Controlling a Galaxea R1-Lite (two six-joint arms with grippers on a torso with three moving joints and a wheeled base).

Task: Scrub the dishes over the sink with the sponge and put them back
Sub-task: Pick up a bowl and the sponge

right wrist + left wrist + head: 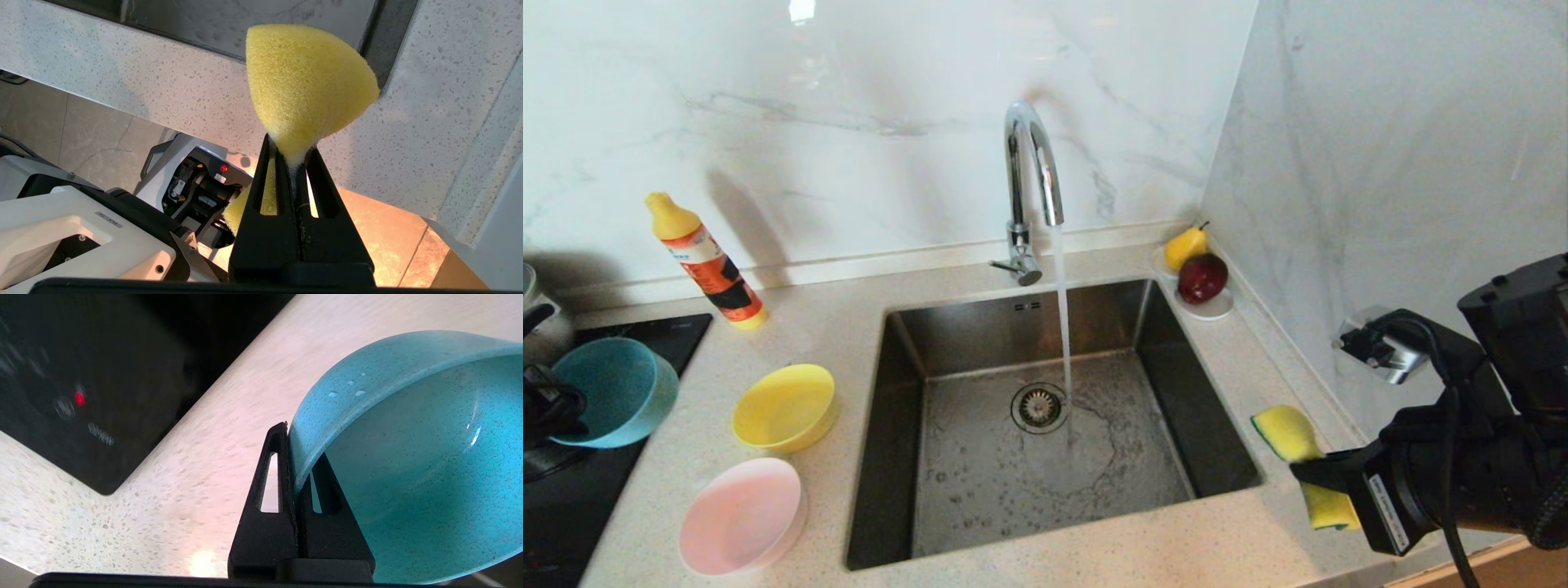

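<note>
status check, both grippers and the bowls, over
Left gripper shut on blue bowl rim, tilted. Right gripper shut on sponge, beside sink. Tap running, path clear.

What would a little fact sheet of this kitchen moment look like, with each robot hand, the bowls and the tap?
left hand: shut on the blue bowl, pinching its rim, bowl tilted above the counter's left end
right hand: shut on the sponge, right of the sink
yellow bowl: on the counter, left of the sink
pink bowl: on the counter, nearer than the yellow one
tap: running into the sink
</note>
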